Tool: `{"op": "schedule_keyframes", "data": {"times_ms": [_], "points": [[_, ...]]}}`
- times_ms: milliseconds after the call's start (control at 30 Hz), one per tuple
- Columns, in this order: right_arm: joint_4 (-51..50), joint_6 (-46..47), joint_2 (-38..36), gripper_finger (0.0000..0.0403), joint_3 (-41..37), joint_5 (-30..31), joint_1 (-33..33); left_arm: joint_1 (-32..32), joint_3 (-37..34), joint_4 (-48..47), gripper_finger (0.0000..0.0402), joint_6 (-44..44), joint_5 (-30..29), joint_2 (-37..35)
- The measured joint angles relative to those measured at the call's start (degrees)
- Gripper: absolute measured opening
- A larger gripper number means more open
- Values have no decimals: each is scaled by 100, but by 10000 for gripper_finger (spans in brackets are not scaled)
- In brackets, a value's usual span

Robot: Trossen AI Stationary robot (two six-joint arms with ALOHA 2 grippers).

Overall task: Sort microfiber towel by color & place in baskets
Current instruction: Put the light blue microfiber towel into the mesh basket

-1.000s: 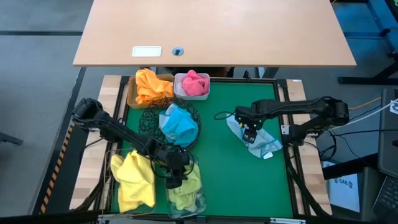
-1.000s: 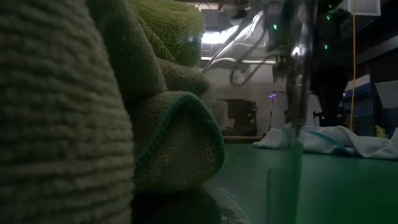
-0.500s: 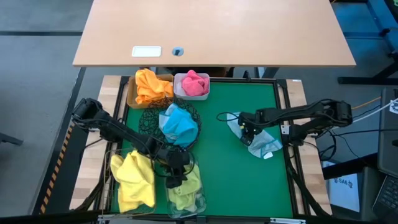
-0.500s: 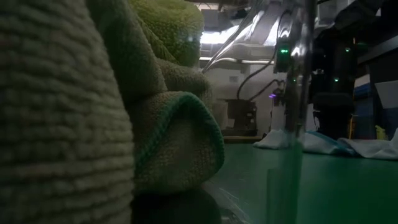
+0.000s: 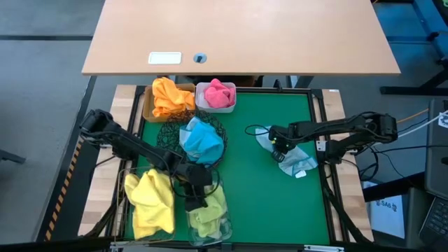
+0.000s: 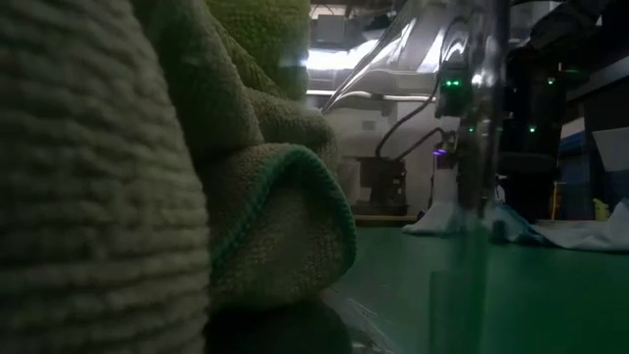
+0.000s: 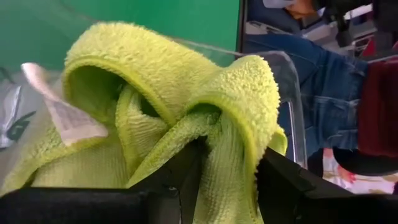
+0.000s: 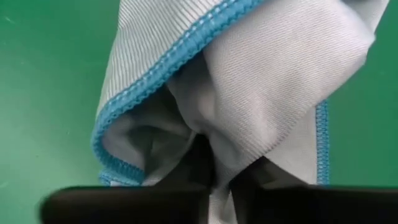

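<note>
While pinching grey towel (image 8: pixel 261 81), right gripper (image 5: pixel 279 147) closes.

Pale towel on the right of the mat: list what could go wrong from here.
1. The right hand has pinched only a fold of the pale blue-edged towel, so the cloth may slip free or drag along the green mat when lifted.
2. The black mesh bowl already holds a bulky blue towel, so another may spill over its rim.
3. The left hand grips the green towel over the clear tub, whose pile stands high and could tumble out.
</note>
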Motion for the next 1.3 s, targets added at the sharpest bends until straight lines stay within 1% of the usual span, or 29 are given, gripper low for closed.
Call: {"op": "schedule_keyframes", "data": {"times_ms": [67,133,300,400,567,600,700,800,867,933,967,1100,1133,1300], "points": [[-4,-6,0,18,0,6,0,-2,0,-44,127,-48,-3,-55],[-4,-18,0,18,0,-1,0,-2,0,-40,127,-188,-5,-120],[5,-19,11,65,0,-24,0,-112,0,-64,127,-531,19,-178],[9,-19,11,72,-2,-44,0,-237,0,-66,127,-874,39,-176],[4,-19,11,48,-2,-51,0,-299,0,-78,130,-1179,9,-173],[3,-19,11,41,-2,-51,0,-305,0,-122,133,-1293,-88,-173],[0,-22,11,27,-2,-54,0,-362,0,-522,142,-1755,-623,-171],[-2,-22,11,26,-2,-58,0,-363,0,-857,147,-2066,-680,-171],[-2,-22,11,34,-2,-58,0,-366,0,-892,147,-2108,-679,-171],[-2,-22,11,41,-1,-58,0,-391,0,-874,146,-2121,-614,-171],[-2,-22,11,42,-2,-58,0,-391,0,-871,146,-2119,-489,-171],[0,-22,11,40,-2,-58,0,-278,0,-854,147,-2130,318,-169],[0,-22,11,38,-2,-58,0,-250,1,-840,146,-2225,383,-170],[-4,-22,11,29,0,-58,0,-225,2,-892,145,-2372,42,-340]]}}
